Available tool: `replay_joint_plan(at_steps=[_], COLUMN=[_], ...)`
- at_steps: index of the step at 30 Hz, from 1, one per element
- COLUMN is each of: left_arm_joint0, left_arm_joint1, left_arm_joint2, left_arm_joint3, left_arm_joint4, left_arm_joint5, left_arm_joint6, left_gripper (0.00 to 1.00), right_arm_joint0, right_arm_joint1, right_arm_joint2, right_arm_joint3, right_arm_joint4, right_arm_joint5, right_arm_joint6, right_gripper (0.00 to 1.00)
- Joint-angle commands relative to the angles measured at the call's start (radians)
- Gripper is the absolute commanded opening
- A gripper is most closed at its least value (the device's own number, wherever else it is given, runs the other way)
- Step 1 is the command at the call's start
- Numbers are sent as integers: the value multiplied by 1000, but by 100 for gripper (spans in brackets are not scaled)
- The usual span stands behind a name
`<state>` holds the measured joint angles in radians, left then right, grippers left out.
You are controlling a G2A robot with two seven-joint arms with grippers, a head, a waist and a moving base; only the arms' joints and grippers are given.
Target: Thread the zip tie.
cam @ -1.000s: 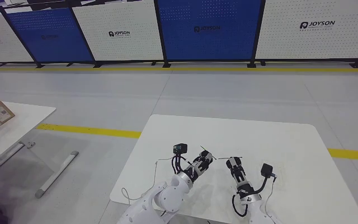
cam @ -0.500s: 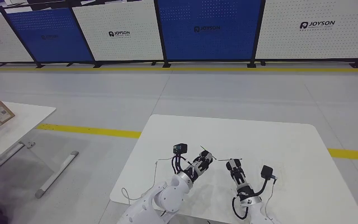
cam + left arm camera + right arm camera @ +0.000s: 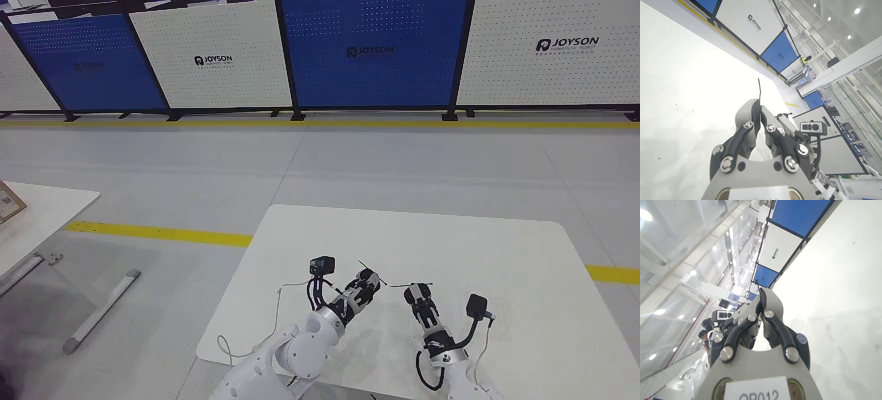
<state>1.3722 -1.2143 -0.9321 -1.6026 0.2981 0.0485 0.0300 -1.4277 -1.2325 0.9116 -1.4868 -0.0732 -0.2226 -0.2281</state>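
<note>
**Both tools pinched on black strip, over the tabletop**

Left tool [image 3: 760, 111]: fingers together, clamped on a thin black strip, the zip tie [image 3: 759, 89]. A short length stands out past my fingertips. It has a slight kink just beyond the pads, and its end is free in the air. The part inside the grip is hidden by the pads.

Right tool [image 3: 761, 299]: fingers together as well, clamped on a black strip. Here the zip tie [image 3: 756, 282] shows a short stub with a small blocky head at its free end. The rest is buried between the ribbed pads.

From the top view, my two tools sit side by side, near each other but apart, over the near part of the white tabletop [image 3: 450, 240]. A hair-thin dark line shows at each one. The line at the left tool slants off it, and the line at the right tool points toward the left.

Hard to make out:
- I cannot tell whether the two stubs belong to one tie, because no stretch between the tools shows.
- The lines are too fine from above to tell whether their tips meet.
- In the left wrist view, my right tool is partly hidden behind my left fingers.
</note>
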Motion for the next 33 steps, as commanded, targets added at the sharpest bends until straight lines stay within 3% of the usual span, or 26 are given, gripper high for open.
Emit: replay_joint_plan(at_steps=[1, 33], left_arm_joint0=[0, 0], left_arm_joint1=[0, 0], left_arm_joint2=[0, 0], left_arm_joint3=[0, 0], left_arm_joint4=[0, 0], left_arm_joint5=[0, 0], left_arm_joint6=[0, 0], left_gripper=[0, 0], right_arm_joint0=[-1, -21], right_arm_joint1=[-4, -44], right_arm_joint2=[3, 46], right_arm_joint3=[-1, -4], right_arm_joint4=[-2, -53], right_arm_joint5=[-5, 24], right_arm_joint6=[-4, 24], right_gripper=[0, 0])
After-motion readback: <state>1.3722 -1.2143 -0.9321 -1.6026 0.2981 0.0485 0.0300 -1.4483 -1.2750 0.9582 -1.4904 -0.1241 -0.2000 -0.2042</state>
